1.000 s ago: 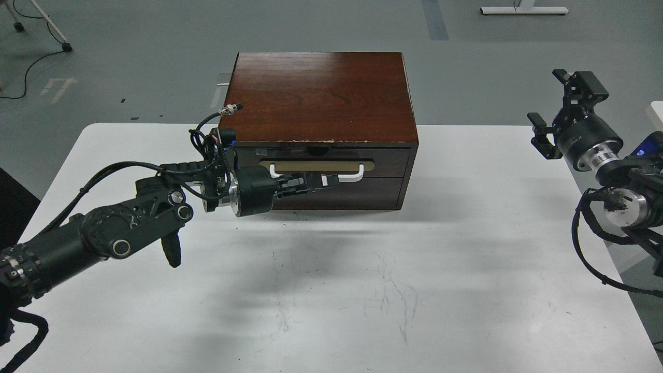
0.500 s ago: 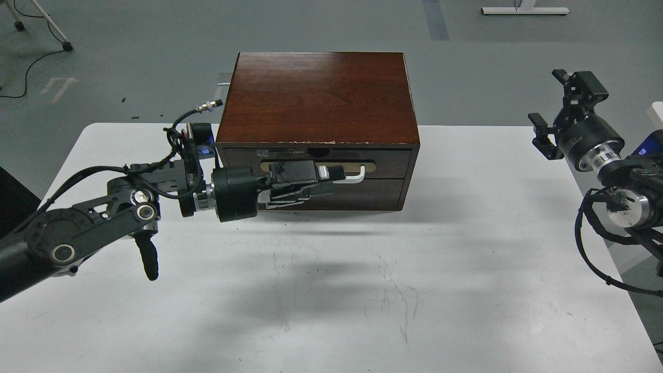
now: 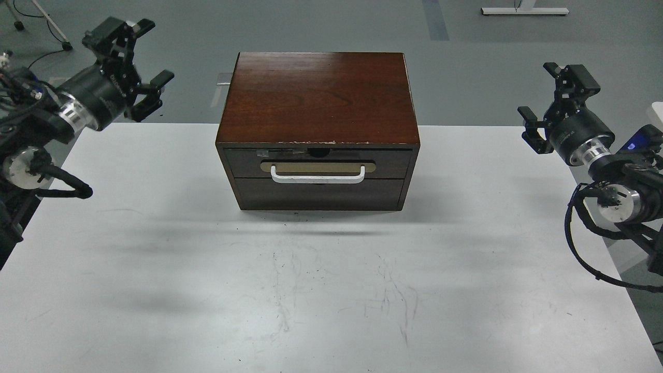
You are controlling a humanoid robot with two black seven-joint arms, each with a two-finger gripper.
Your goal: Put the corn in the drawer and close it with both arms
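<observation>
The dark brown wooden cabinet (image 3: 317, 103) stands at the back middle of the white table (image 3: 331, 290). Its drawer (image 3: 317, 165) is pushed in flush, and its white bar handle (image 3: 317, 176) on the tan plate is free. The corn is out of view. My left gripper (image 3: 137, 62) is open and empty at the far left, raised past the table's back left corner, well away from the drawer. My right gripper (image 3: 551, 98) is open and empty at the far right, at the table's back right corner.
A plain dark panel (image 3: 318, 194) sits below the drawer. Black cables (image 3: 585, 248) hang from the right arm by the table's right edge. The grey floor lies behind, with a stand's legs (image 3: 523, 9) at the top right.
My left arm has pulled back from the drawer's handle, swinging far left and up, with its gripper now open. The drawer stays shut. The right arm shifted slightly left.
</observation>
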